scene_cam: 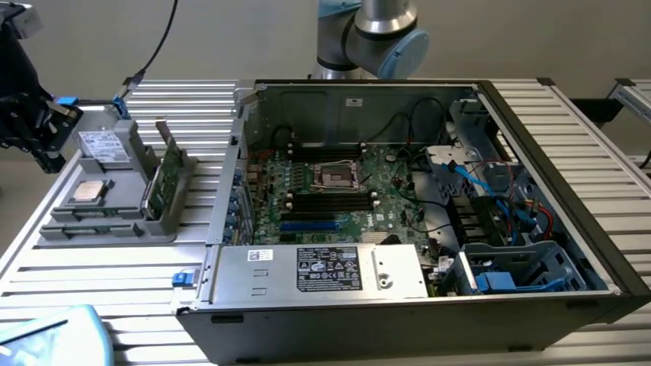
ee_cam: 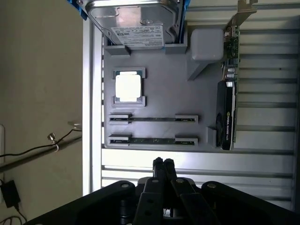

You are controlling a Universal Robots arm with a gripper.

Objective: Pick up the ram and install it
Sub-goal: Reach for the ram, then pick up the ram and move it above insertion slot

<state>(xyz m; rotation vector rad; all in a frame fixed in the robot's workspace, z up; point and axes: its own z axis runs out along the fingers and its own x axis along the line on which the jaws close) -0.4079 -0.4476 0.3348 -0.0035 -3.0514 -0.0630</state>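
Nearest, end effector (ee_cam: pixel 163 163) closed, fingers pressed together, holding nothing, above the slatted worktop (ee_cam: pixel 262 154) just short of the grey tray (ee_cam: pixel 164 93). Next, the ram (ee_cam: pixel 152 140), on edge in the tray's closest slot; just beyond and parallel, a second stick (ee_cam: pixel 152 119). Further on, square processor chip (ee_cam: pixel 128 87) in its recess, then hard drive (ee_cam: pixel 136 21); graphics card (ee_cam: pixel 227 108) upright along the tray's side. Tray at the exterior view's left, open computer case (scene_cam: pixel 407 328) beside it, motherboard (scene_cam: pixel 346 183) exposed.

A silver-grey cylindrical arm joint (scene_cam: pixel 379 17) wears a round pale-blue cap (scene_cam: pixel 403 50). The matte black gripper (ee_cam: pixel 163 162) has slim fingers (ee_cam: pixel 158 172) on a broad rounded body.
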